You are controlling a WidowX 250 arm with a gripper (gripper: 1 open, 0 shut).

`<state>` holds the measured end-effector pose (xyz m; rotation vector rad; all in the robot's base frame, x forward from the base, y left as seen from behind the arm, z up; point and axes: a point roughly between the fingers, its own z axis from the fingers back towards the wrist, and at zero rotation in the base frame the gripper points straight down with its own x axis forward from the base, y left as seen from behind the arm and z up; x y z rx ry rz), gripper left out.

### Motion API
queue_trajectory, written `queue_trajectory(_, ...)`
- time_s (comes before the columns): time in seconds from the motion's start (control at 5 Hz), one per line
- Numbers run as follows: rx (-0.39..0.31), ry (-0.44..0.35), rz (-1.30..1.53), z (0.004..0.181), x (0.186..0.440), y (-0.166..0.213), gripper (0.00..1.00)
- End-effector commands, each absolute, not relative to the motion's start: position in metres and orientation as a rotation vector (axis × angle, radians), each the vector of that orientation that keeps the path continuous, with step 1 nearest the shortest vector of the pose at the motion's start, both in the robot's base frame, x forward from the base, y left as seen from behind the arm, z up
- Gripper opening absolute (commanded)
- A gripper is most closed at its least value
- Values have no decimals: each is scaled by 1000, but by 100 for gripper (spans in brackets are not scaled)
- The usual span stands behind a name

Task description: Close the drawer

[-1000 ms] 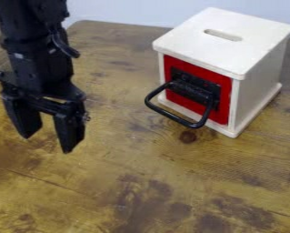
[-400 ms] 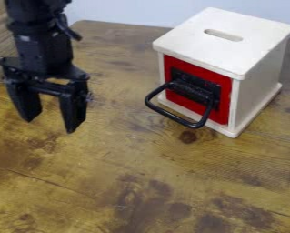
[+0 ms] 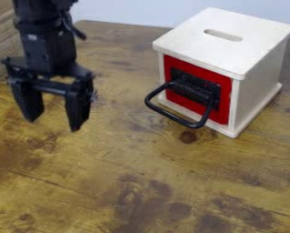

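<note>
On the left side of a worn brown wooden table, a black robot gripper (image 3: 53, 118) points downward, its two dark fingers spread well apart with nothing between them – the claw is released. The black arm (image 3: 44, 35) above it reaches in from the upper left.

Well apart from the gripper, toward the upper right of the table (image 3: 111, 196), stands a cream wooden cube (image 3: 266, 75) with a slot in its top. Set in its front is the drawer (image 3: 216, 110), a red panel with a black frame. A big black wire loop handle (image 3: 172, 115) sticks out from it toward the lower left of the view. The red front looks nearly level with the cube's face; whether a small gap remains is hard to tell from this angle.

The likely next step is to bring the gripper across in front of the drawer and push inward. The handle is the main hazard: it juts out, so a spread finger could slip into the loop and snag, then drag the drawer outward on retreat. A push landing off-centre could make the drawer bind – or turn the cube, if it is light and unfixed. Too low an approach could scrape the tabletop; too high a one could meet the cube's upper edge instead.
</note>
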<state>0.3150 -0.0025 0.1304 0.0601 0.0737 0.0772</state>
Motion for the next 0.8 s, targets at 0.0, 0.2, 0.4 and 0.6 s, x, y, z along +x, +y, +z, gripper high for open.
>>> queue_trajectory(0.0,62,-14,70,156,305,8,100)
queue_trajectory(0.2,74,20,66,148,314,7,100)
queue_trajectory(0.4,87,51,69,138,325,6,100)
queue_trajectory(0.6,88,70,83,126,321,6,100)
